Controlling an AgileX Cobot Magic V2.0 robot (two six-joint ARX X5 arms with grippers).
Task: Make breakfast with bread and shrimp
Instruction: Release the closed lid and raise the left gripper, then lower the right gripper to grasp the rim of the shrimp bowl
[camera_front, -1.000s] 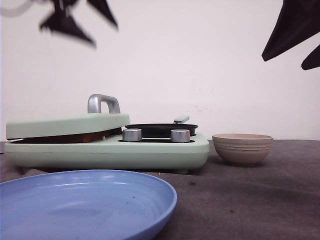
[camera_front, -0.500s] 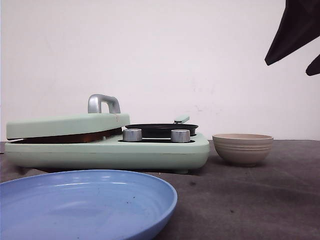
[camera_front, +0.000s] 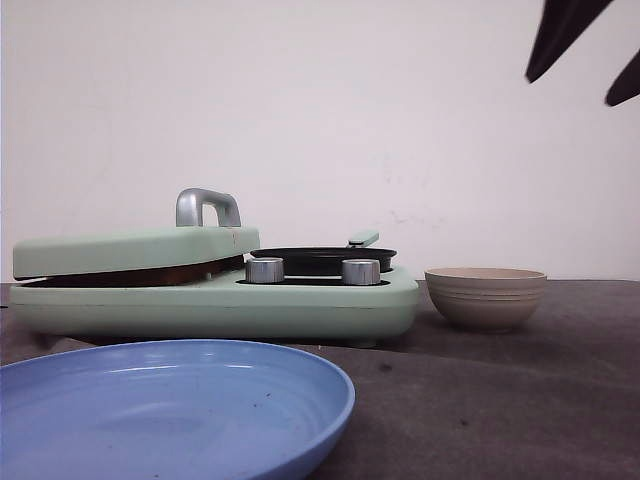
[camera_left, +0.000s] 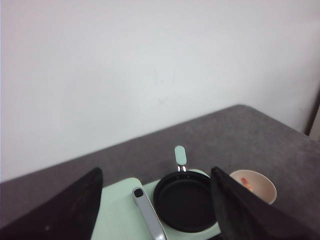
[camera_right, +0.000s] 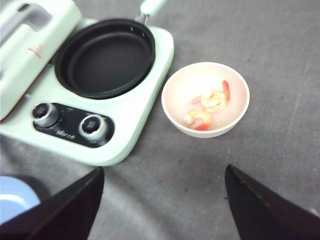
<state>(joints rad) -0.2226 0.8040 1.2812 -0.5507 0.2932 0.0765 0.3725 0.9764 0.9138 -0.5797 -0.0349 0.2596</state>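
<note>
Fingers of the right gripper (camera_right: 160, 210) stand spread wide and empty, high above the bench (camera_right: 280, 55), with the beige bowl (camera_right: 172, 107) below and between them; the left gripper (camera_left: 156, 210) is spread and empty too, above the green cooker (camera_right: 145, 107). Two shrimp (camera_right: 206, 109) lie in the bowl, just beside the cooker's black pan (camera_right: 102, 57), which is bare. Judging by this, the shrimp step is in hand: the next move calls for a straight descent over the bowl and a narrow pinch on one small, curled piece. No bread shows in any view; it may sit under the cooker's closed lid (camera_front: 135, 250), but that is hidden. A blue plate (camera_front: 170, 410) nearer the camera than the cooker is cut off.
</note>
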